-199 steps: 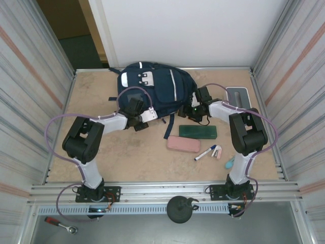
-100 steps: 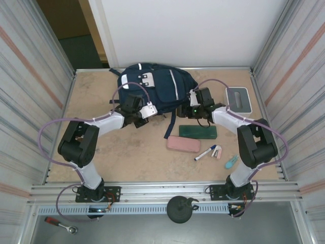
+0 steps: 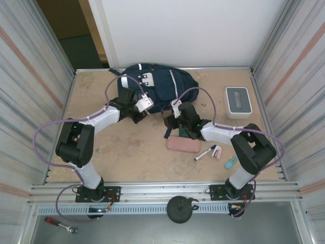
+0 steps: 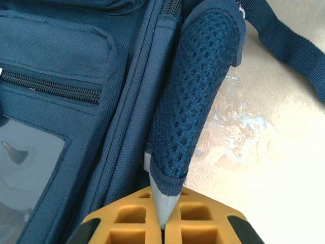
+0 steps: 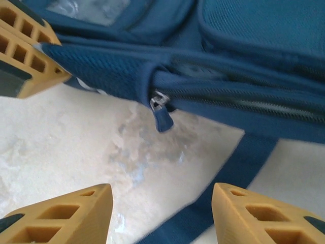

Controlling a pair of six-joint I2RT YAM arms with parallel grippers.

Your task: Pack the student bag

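1. My left gripper [image 4: 162, 223] is clamped tight on the pale end of a padded navy mesh strap [image 4: 195, 91] belonging to the large navy-blue fabric student bag [image 3: 160, 84]. A second ago its fingers stood apart and sat nearer to me.
2. My right gripper [image 5: 160, 195] has its jaws apart with nothing between them. It hovers above the beige table [image 3: 91, 147], just near of a navy zipper pull [image 5: 162, 116] on the bag's near edge.
3. That right arm has swung left, from the bag's right side to its near middle.
4. The student bag lies at the far middle of the table by the far wall, unmoved.
5. A pink oblong case [image 3: 183, 144] lies just near of my right gripper. A white-grey box [image 3: 237, 101] sits far right, well apart.
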